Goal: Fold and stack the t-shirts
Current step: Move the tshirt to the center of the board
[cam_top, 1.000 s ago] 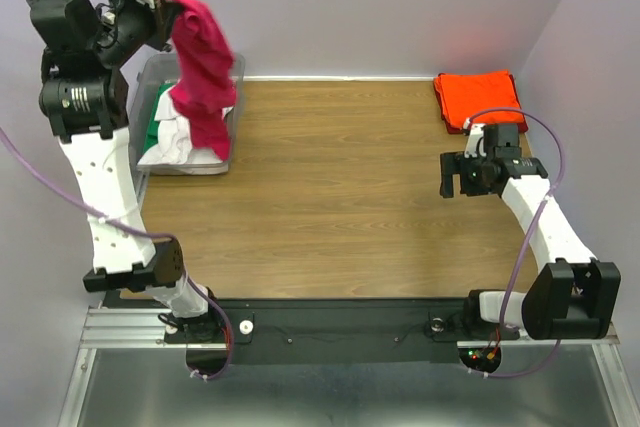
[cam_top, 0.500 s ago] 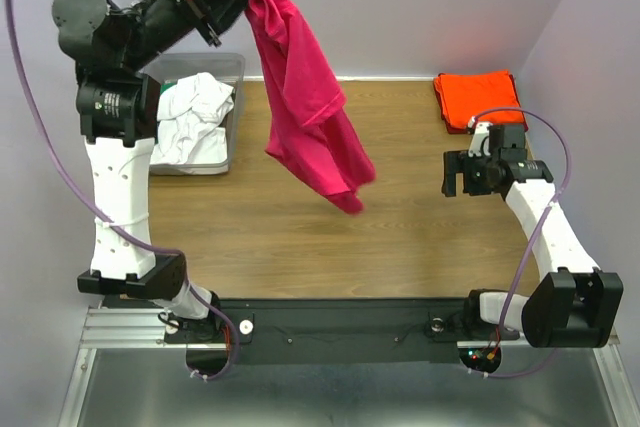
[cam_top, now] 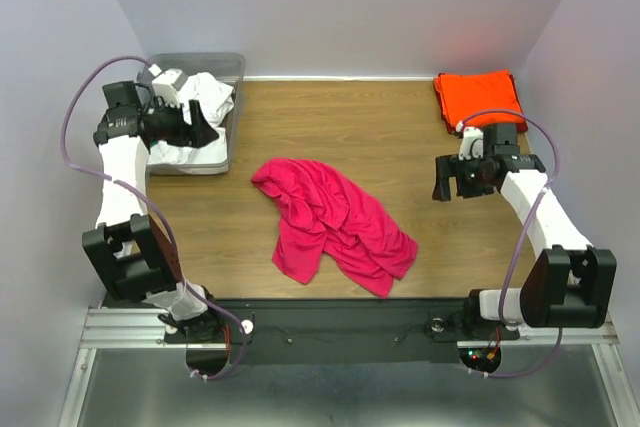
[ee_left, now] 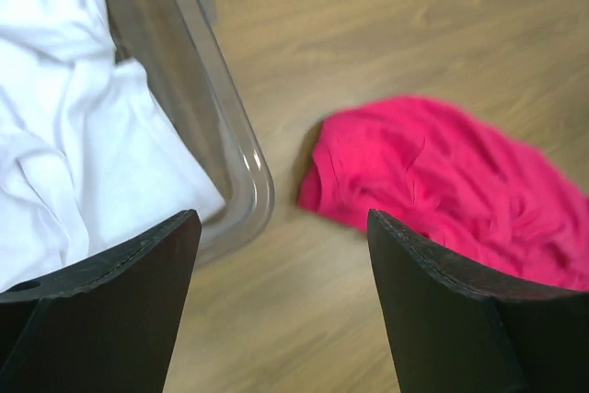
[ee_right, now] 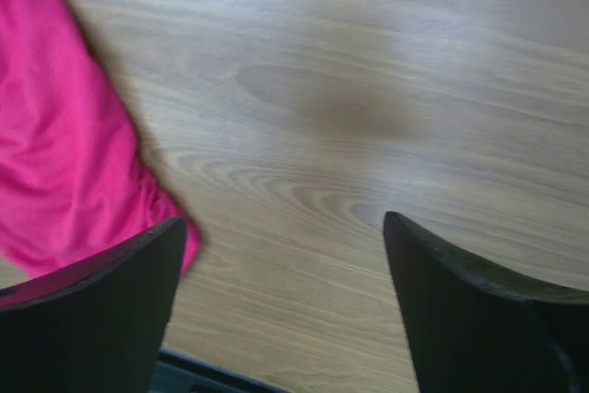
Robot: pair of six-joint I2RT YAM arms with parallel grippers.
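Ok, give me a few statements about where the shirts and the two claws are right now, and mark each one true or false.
1. The pink t-shirt lies crumpled on the table, in neither claw. True.
2. The orange t-shirt sits in the bin. False: it lies folded at the table's far right corner, and the bin shows only white cloth.
3. The left claw is open with nothing between its fingers. True.
4. The right claw is shut on the pink t-shirt. False: it is open above bare wood, with the shirt off to one side.
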